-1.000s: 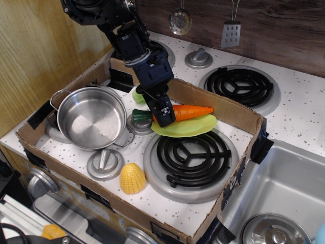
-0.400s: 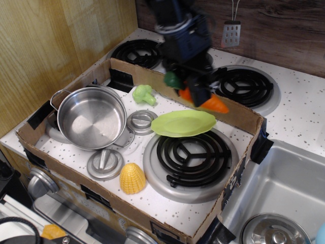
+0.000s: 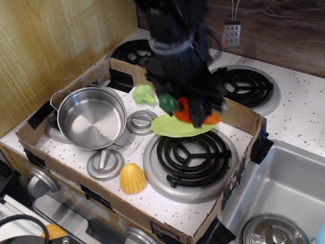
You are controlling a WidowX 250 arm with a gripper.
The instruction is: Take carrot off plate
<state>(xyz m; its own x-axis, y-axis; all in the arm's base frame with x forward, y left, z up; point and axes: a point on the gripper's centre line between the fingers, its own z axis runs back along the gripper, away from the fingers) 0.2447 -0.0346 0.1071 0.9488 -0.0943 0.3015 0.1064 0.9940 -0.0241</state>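
No readable txt, labels, nos. anywhere.

a toy kitchen: white speckled stove surface (image 3: pixel 304 114) with black coil burners (image 3: pixel 189 156), steel sink (image 3: pixel 284 190), hanging metal utensils (image 3: pixel 231 31).

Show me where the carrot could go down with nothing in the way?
Bare speckled top lies right of the stubby yellow corn cob, along the cardboard box's front wall. The big black coil burner is bare too. It is crowded around the steel pot and lime-green plate.
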